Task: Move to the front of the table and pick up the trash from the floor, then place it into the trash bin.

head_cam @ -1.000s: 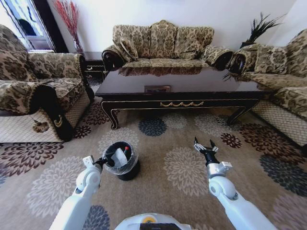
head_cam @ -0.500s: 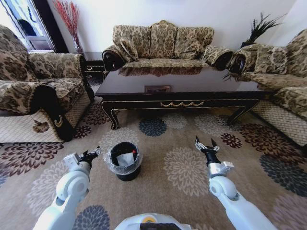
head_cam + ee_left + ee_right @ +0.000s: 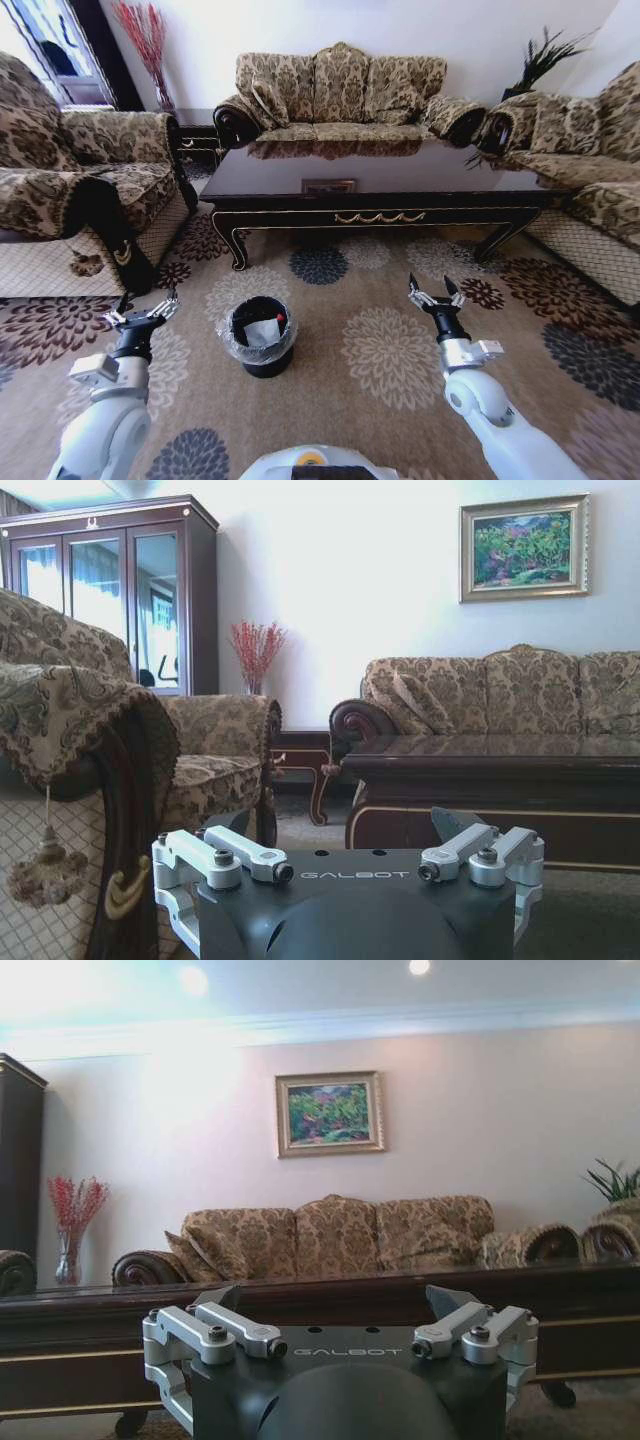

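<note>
The black trash bin (image 3: 258, 338) with its clear liner stands on the patterned carpet in front of the dark glossy table (image 3: 370, 185). Inside the bin lies the trash: a folded white napkin (image 3: 262, 331) and a small red-tipped piece (image 3: 279, 318). My left gripper (image 3: 143, 311) hangs open and holds nothing, left of the bin and apart from it. It faces the table (image 3: 480, 765), and its jaws (image 3: 345, 825) are spread. My right gripper (image 3: 432, 293) is open too, right of the bin over the carpet. Its spread jaws (image 3: 335, 1298) point at the table's apron (image 3: 100, 1320).
An armchair (image 3: 70, 190) stands close on the left, a sofa (image 3: 340, 90) behind the table and another (image 3: 590, 170) on the right. A glass-door cabinet (image 3: 110, 590) stands by the wall. Open carpet (image 3: 385, 350) lies between the bin and my right arm.
My left arm has swung away from above the bin to the left and now points forward. The napkin stays in the bin. The right arm has risen and its gripper has tilted up a little.
</note>
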`<state>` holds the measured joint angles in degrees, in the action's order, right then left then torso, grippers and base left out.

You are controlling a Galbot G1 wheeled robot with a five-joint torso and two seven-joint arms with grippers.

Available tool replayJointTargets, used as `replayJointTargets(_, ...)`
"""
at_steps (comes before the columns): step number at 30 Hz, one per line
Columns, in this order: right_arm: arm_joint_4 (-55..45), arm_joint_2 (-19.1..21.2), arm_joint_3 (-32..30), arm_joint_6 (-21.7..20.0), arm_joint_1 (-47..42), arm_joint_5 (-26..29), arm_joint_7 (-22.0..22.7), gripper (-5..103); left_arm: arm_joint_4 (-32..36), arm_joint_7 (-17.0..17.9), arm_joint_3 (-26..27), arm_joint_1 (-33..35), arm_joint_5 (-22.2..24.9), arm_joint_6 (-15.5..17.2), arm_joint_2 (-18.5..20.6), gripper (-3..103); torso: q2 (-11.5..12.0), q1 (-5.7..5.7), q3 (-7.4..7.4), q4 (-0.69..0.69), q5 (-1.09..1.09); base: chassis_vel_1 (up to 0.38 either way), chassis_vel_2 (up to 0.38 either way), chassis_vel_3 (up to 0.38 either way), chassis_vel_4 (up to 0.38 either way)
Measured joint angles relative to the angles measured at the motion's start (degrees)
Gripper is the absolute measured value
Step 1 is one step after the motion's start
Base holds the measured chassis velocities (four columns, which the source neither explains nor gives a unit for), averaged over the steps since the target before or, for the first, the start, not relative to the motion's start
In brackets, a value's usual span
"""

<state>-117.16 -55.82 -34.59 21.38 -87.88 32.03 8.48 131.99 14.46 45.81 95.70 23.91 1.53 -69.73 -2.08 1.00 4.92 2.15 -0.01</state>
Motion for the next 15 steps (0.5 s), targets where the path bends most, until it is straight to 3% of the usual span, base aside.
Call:
replayJointTargets(3,-0.1,-0.4,-1.2,1.4,-1.3,-2.0,-2.7,100,-0.1,-0.5,-0.7,1.4,-2.6,-2.1,-2.0,100,0.0,0.00,0.00,0.00,0.01,0.000,0.000,0.000,0.000)
replayJointTargets(4,-0.1,-0.5,-1.6,2.7,-2.1,-3.4,-4.8,100,-0.2,-1.5,-0.8,3.4,-5.8,-5.2,-4.7,100,0.0,0.00,0.00,-0.04,0.02,0.000,0.000,0.000,0.000)
replayJointTargets(5,-0.1,-0.5,-1.6,3.2,-2.4,-3.8,-5.5,100,0.0,-1.7,-0.9,4.7,-6.5,-6.4,-6.1,100,0.0,0.00,0.00,-0.06,0.01,0.000,0.000,0.000,0.000)
replayJointTargets(10,-0.1,-0.5,-1.5,3.4,-2.9,-4.1,-6.0,100,1.5,-1.1,-1.0,6.5,-5.4,-7.0,-7.5,100,0.0,0.00,0.00,-0.05,0.02,0.000,0.000,0.000,0.000)
replayJointTargets(15,0.3,0.2,-0.3,1.9,-2.7,-4.2,-5.2,100,4.3,0.0,-0.8,7.1,-3.7,-5.3,-6.5,100,0.0,0.00,0.00,-0.04,0.02,0.000,0.000,0.000,0.000)
